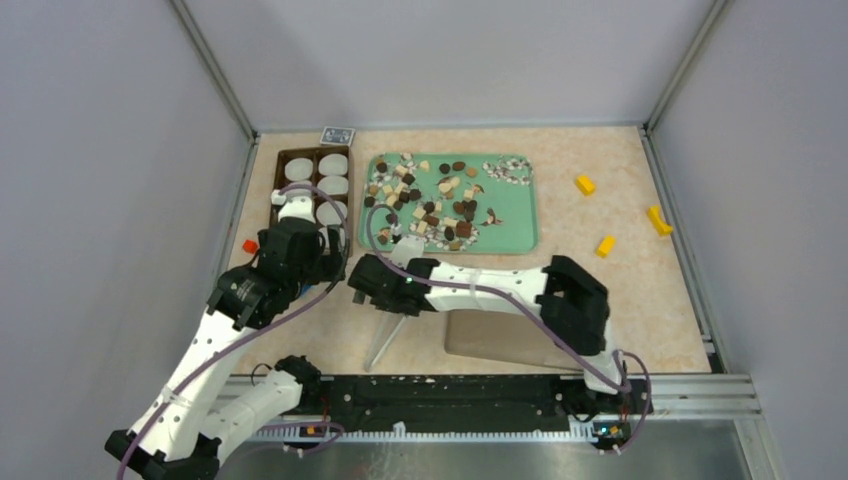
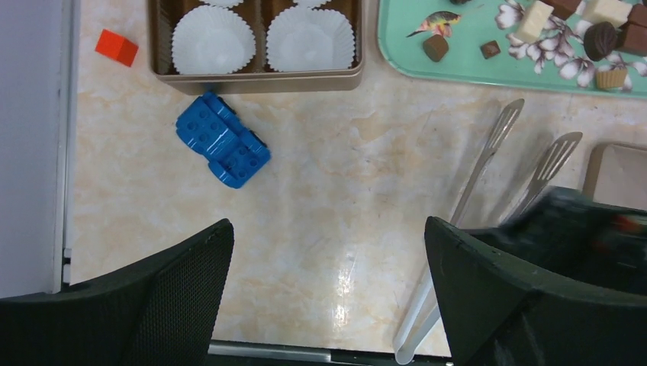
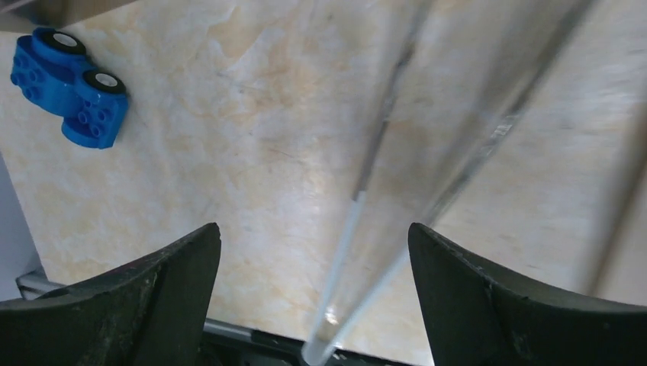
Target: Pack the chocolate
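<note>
The chocolate (image 1: 430,205), small dark rounds and tan squares, lies scattered on a green tray (image 1: 512,218) at the back middle. A few pieces (image 2: 435,47) show at the tray's near edge in the left wrist view. My right gripper (image 3: 314,229) is open low over the table in front of the tray. Metal tongs (image 3: 358,244) lie blurred on the table below its fingers, touching neither. My left gripper (image 2: 328,229) is open over bare table, just in front of a brown box (image 2: 259,80) with white paper cups (image 2: 309,38) in it.
A blue toy car (image 2: 223,139) and a red block (image 2: 116,47) lie by the box's near corner. Three yellow blocks (image 1: 606,245) sit at the right. A tan flat lid (image 1: 495,340) lies under the right arm. A small blue card (image 1: 338,135) is at the back.
</note>
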### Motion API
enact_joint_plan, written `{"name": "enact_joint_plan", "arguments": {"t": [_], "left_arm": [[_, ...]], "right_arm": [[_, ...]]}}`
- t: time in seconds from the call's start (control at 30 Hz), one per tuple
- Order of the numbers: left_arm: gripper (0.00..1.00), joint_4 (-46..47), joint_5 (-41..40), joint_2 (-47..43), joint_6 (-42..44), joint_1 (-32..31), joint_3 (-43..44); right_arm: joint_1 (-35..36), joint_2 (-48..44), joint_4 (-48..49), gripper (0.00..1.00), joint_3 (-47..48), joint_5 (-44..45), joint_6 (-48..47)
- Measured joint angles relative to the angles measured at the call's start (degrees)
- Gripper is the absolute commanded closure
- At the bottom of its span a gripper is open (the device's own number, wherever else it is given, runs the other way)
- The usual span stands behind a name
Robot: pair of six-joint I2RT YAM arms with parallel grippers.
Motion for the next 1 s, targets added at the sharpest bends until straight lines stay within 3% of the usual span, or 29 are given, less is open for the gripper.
{"name": "enact_joint_plan", "arguments": {"t": [0.1,0.3,0.47,0.73,1.0], "left_arm": [[0.01,2.3,1.5,-0.3,1.0,-0.1,-1.6],[0.01,4.5,7.8,2.8,0.9,-0.5,-2.1],[0.01,7.8,11.5,7.0,-2.9,-8.9,-6.4],[0.01,12.5,13.5,14.7,-11.7,-17.6,-16.5],[0.04,16.8,16.7,24.9,-13.9,-20.7,-17.9]], "right_arm": [[-0.2,-9.8,1.0,0.10,-8.2,4.7,-3.7],[-5.6,-40.1,2.8,0.10,-27.9,14.2,-10.9],[-9.7,-59.0,-1.0,0.10,-37.1,21.5,-15.6],[-10.3,-72.8,-10.7,0.10,-38.2,30.2,-16.3],[-10.3,-74.1,-14.0,0.10,-39.8,32.1,-15.1]]}}
